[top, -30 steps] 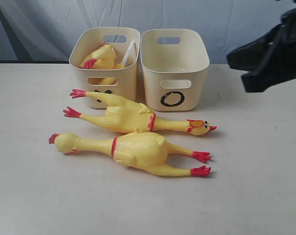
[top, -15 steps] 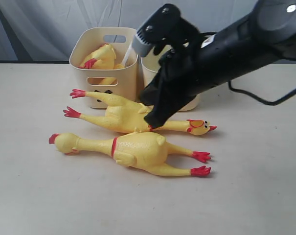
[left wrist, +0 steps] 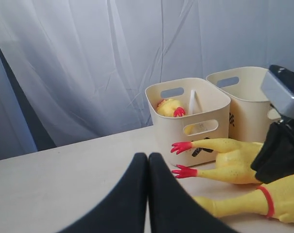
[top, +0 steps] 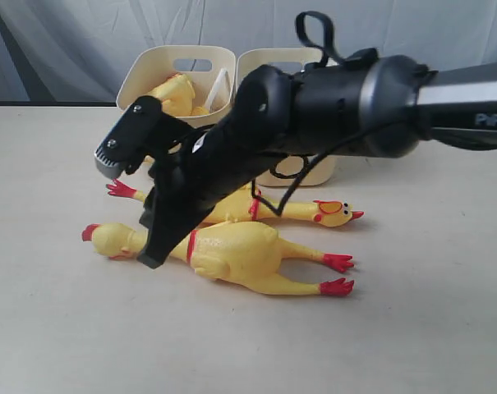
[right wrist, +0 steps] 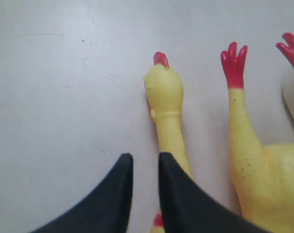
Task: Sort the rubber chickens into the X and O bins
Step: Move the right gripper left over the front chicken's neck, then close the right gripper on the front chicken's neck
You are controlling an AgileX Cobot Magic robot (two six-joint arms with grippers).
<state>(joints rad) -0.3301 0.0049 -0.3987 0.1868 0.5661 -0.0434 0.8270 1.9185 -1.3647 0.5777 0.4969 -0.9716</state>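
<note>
Near chicken [top: 232,250] lies flat on the counter [top: 412,328], head to the left and feet to the right. It is in the same spot as a second ago. What changes is the right arm. It sat at the far right edge a second ago and was above the bins half a second ago. It now reaches across the middle and drops over this chicken's neck.

The right end effector [right wrist: 141,165] is empty, its fingers [right wrist: 120,167] parted by only a thin slit. The chicken's head [right wrist: 164,85] and neck sit just beside one finger, not between the two. No grasp yet, and contact can't be told. Likely a pick approach. The slit looks too narrow for the neck, so it would need to widen and centre first.

The left end effector [left wrist: 146,162] is clenched on nothing and hangs over bare counter, short of the chickens.

The second chicken [top: 293,211] lies just behind the first, head to the right. It is unmoved and partly hidden by the arm.

Behind that, the X bin [top: 182,61] holds one chicken [top: 172,92], as before. The O bin [top: 318,172] stands beside it, mostly hidden by the arm.

Two chickens are still unsorted.
</note>
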